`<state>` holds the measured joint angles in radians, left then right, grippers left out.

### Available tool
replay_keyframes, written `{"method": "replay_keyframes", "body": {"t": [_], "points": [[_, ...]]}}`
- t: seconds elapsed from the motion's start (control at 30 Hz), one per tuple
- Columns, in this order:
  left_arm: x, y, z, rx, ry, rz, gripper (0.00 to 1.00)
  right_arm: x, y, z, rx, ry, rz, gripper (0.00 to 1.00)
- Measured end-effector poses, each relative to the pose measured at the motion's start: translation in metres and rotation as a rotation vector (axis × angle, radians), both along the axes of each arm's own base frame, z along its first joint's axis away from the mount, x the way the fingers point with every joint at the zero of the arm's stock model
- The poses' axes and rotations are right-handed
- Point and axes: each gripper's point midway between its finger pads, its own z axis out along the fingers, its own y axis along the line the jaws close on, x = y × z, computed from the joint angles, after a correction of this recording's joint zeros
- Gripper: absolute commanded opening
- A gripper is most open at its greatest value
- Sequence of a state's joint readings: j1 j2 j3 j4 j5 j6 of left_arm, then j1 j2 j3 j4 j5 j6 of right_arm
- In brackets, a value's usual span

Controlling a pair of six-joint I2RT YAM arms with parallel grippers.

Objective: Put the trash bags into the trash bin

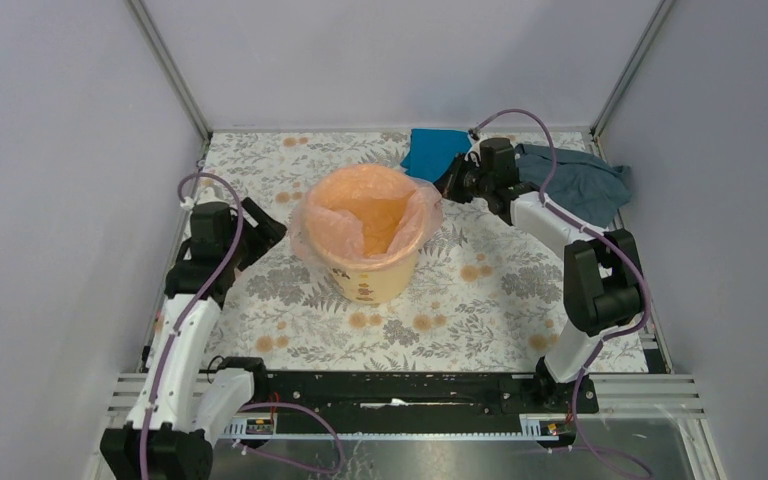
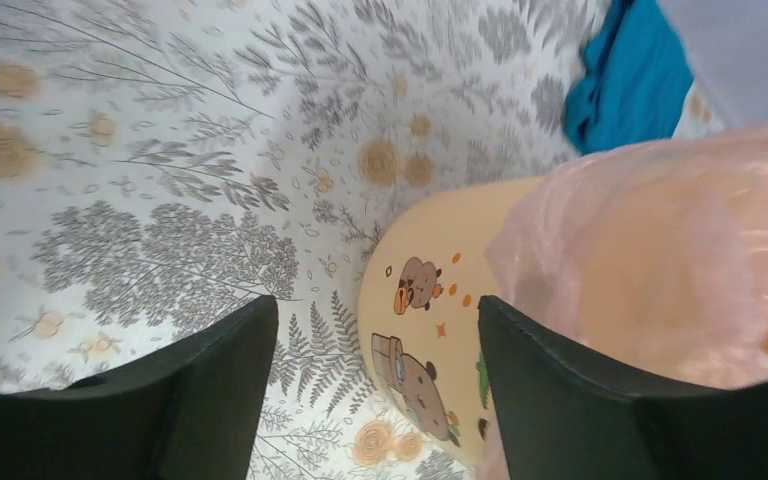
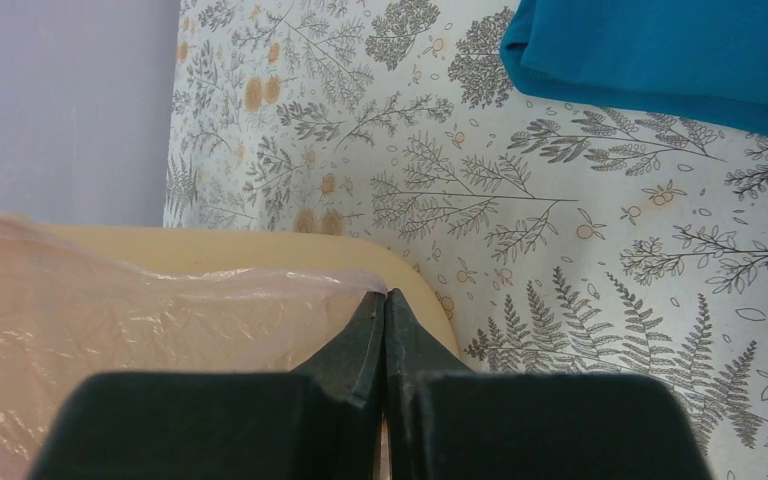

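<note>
Draping over the bin [image 1: 375, 280], the bag [image 1: 360, 205] is looking light, soft, slippery; pinch its 2 o'clock edge. Left gripper [image 2: 376, 305] is gaping open, right gripper [image 3: 385, 300] squeezing shut.

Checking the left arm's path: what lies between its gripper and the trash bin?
The bag's loose overhanging edge, seen ahead of the open left gripper in the left wrist view, hanging outside the trash bin's wall.
</note>
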<state>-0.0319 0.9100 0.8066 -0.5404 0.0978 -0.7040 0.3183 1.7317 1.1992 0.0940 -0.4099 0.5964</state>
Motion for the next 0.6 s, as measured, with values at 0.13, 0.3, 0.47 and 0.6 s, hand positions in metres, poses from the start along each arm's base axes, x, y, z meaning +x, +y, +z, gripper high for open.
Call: {"method": "replay_keyframes", "body": {"t": [0.13,0.3,0.47,0.6], "points": [[-0.014,0.020,0.037,0.053,-0.060,0.081,0.94,0.001,-0.002,0.000,0.001,-0.001,-0.004,0.00],[-0.021,0.016,0.060,0.043,-0.107,0.057,0.95,0.001,-0.002,0.000,0.003,0.000,0.000,0.00],[-0.024,0.000,0.049,-0.008,-0.089,-0.020,0.81,-0.002,0.001,0.002,0.015,0.003,0.017,0.00],[-0.016,-0.020,0.021,-0.087,-0.034,-0.106,0.76,-0.003,0.003,0.003,0.026,0.004,0.027,0.00]]}}
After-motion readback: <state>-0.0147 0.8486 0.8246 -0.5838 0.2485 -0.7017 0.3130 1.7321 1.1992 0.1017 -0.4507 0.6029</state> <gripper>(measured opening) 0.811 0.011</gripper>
